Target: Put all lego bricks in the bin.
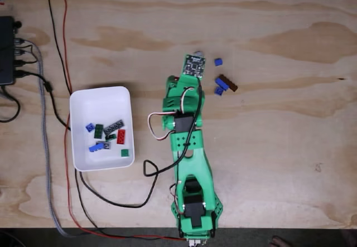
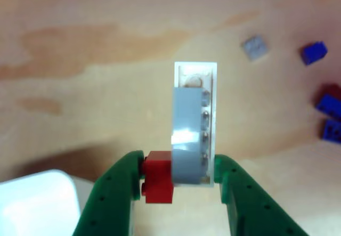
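While bin [image 1: 101,97] sits left, hand [image 2: 178,175] grips bricks [image 2: 187,135].

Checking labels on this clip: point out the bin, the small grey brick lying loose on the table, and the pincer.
bin [image 1: 78,99]: fixed view, bare floor near its upper left corner.
small grey brick [image 2: 254,47]: other view, its studded top.
pincer [image 2: 178,175]: other view, midway between the green fingertips, which clamp a red brick and a grey-and-clear piece.

I see a pale plywood tabletop [image 1: 268,146] with darker grain stains beyond my gripper, evenly lit, a dark floor strip [image 1: 111,241] behind its base.
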`<action>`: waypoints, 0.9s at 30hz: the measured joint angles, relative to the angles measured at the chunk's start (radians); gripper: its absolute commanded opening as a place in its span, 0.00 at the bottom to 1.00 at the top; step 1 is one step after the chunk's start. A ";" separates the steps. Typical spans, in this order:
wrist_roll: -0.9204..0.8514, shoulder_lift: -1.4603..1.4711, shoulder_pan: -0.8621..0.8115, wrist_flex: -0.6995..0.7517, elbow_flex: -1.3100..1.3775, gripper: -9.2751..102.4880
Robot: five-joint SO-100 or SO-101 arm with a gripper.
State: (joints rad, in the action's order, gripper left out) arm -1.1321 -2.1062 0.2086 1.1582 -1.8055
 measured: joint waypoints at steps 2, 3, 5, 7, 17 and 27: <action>0.014 -0.003 0.078 0.074 0.038 0.08; 0.029 0.000 0.106 0.100 0.075 0.08; 0.077 0.046 0.183 0.181 0.144 0.08; 0.094 0.153 0.308 0.241 0.172 0.08; 0.233 0.388 0.758 0.265 0.161 0.16; 0.252 0.304 0.520 0.232 0.161 0.47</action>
State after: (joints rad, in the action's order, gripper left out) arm -0.8805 -1.8024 0.7286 1.3898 -1.6444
